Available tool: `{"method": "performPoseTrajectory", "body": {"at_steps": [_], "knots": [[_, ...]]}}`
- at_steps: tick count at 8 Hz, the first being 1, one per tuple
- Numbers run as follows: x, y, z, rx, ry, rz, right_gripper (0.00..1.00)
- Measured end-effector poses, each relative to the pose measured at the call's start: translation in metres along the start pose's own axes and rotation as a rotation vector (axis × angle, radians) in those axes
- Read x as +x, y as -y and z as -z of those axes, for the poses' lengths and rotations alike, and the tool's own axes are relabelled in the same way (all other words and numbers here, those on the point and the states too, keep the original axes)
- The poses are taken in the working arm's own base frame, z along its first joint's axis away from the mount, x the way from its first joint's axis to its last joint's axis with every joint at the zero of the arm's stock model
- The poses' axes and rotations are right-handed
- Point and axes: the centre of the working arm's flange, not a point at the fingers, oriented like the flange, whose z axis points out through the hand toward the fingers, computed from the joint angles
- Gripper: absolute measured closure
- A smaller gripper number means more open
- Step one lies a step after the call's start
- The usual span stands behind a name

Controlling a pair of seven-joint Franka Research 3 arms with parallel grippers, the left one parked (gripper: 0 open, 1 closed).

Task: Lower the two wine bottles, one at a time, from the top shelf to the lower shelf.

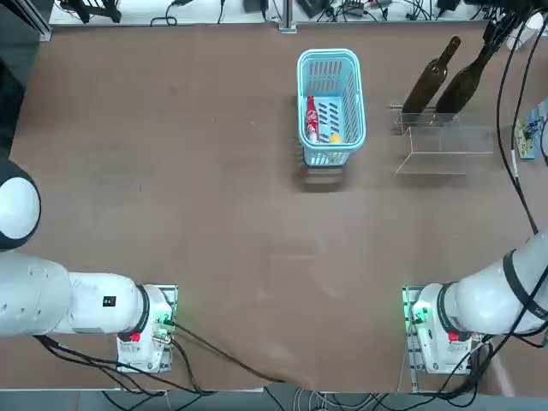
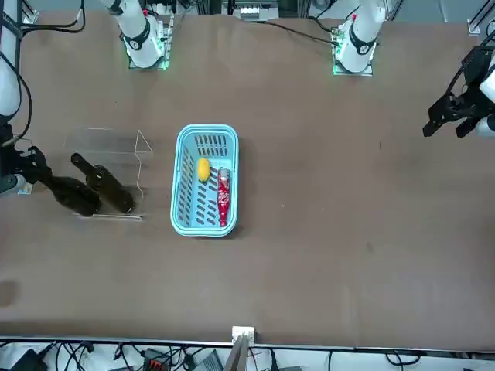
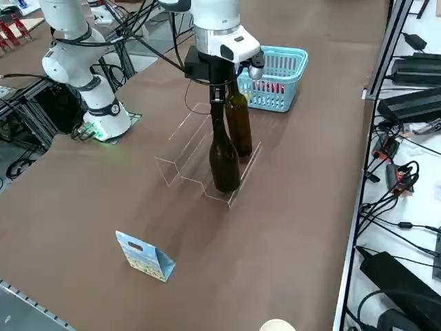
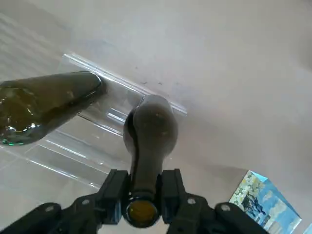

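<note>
- Two bottles are seen standing upright on the clear rack (image 3: 200, 155), at the right side of the table (image 1: 214, 214), right of the blue basket (image 1: 330, 107).
- Both bottles are on the bottom step, the far one. The higher step, nearer the robot, is bare.
- So both have been moved down already, it seems. Neither bottle is left to do.
- The right bottle (image 3: 222, 155) is held at its neck by the right gripper (image 4: 142, 197).
- In the wrist view, the two fingers (image 4: 115, 192) are pressed on each side of the neck, just under the mouth. The neck is squeezed tight between them.
- The bottom of this bottle looks to be on the step, but whether it is lifted a little cannot be told.
- The left bottle (image 3: 238, 124) stands just beside it. The two are close, maybe touching.
- The right arm is stretched far out over the table and bent down, so the gripper points straight down over the bottle.
- A small blue card (image 3: 145, 256) stands on the table, to the right of the rack and well apart from it.
</note>
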Motion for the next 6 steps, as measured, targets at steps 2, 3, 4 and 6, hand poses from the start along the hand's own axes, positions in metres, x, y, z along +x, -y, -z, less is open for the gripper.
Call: {"method": "performPoseTrajectory", "body": {"at_steps": [2, 3, 4, 6], "knots": [[0.0, 0.0, 0.0, 0.002, 0.001, 0.0, 0.49], [0.0, 0.001, 0.003, 0.004, -0.004, -0.001, 0.31], [0.0, 0.002, 0.012, 0.002, -0.017, 0.0, 0.14], [0.0, 0.011, 0.058, -0.007, -0.079, 0.011, 0.0]]}}
